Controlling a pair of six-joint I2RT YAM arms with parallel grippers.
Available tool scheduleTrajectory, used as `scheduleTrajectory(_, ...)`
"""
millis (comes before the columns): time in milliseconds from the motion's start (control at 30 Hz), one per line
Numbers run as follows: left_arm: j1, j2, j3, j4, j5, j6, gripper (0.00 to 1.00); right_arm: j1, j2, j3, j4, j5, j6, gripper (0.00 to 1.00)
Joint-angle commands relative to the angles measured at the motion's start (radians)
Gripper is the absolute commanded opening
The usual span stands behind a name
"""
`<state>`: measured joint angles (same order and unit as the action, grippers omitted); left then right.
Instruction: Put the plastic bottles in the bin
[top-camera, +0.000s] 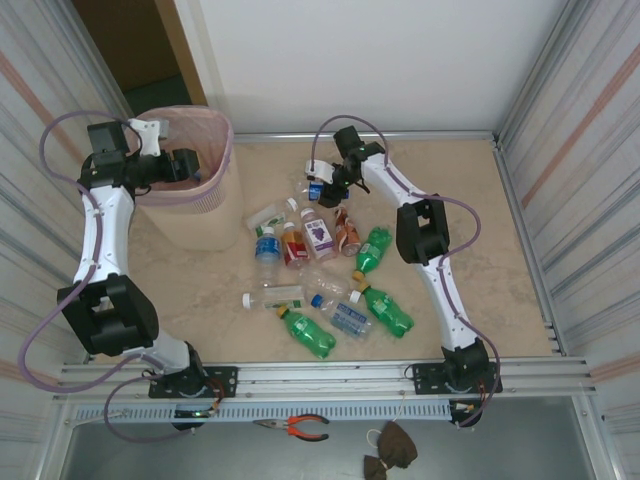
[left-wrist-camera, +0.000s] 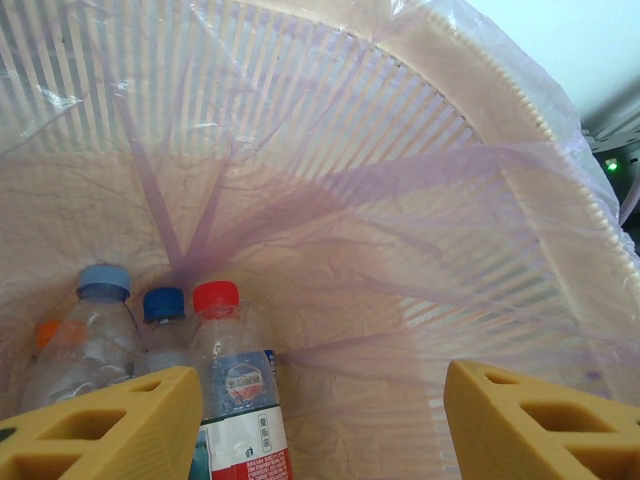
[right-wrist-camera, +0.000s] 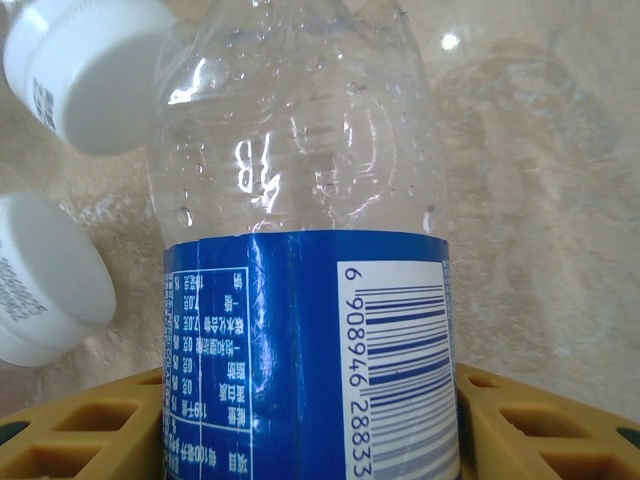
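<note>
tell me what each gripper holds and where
Left gripper: nothing, open over the bin. Right gripper: blue-label bottle between its fingers at the label; grip unconfirmed.

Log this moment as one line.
left gripper: open over bin | right gripper: gripping blue-label bottle | bin holds bottles | others on table

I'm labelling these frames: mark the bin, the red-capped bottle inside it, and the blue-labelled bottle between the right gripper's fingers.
bin (top-camera: 195, 225): top external view, beige lower wall.
red-capped bottle (left-wrist-camera: 216, 298): left wrist view, its cap.
blue-labelled bottle (right-wrist-camera: 300, 340): right wrist view, its blue label.
</note>
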<state>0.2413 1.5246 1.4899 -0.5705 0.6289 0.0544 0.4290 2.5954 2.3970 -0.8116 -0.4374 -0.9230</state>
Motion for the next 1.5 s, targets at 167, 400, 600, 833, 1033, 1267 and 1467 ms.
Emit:
scheduleTrajectory(167,0.007,-0.041,-0.019,0.04,0.026,-0.01,0.66,-0.001,-0.234,-0.049,0.055,0.034,0.185,0.48)
scheduleTrajectory(400,0.005,-0.119,-0.047,0.129,0.042,-0.058,0.66,0.0,-0.465,-0.271,0.203,0.016,0.499,0.48)
scheduleTrajectory(600,-0.014,-0.178,-0.055,0.216,0.081,-0.16,0.67,0.009,-0.71,-0.595,0.439,-0.095,0.784,0.48)
scheduleTrajectory(833,-0.156,-0.233,-0.022,0.235,0.102,-0.257,0.69,0.051,-0.94,-0.906,0.687,-0.214,0.994,0.47)
scheduleTrajectory(1033,-0.349,-0.28,-0.037,0.297,0.074,-0.358,0.72,0.103,-1.071,-1.06,0.818,-0.203,1.062,0.44)
scheduleTrajectory(1267,-0.621,-0.311,-0.054,0.333,-0.094,-0.394,0.8,0.157,-1.186,-1.175,0.931,-0.16,1.066,0.42)
scheduleTrajectory(1467,-0.771,-0.339,-0.084,0.355,-0.242,-0.407,0.85,0.171,-1.255,-1.235,1.03,-0.128,1.12,0.41)
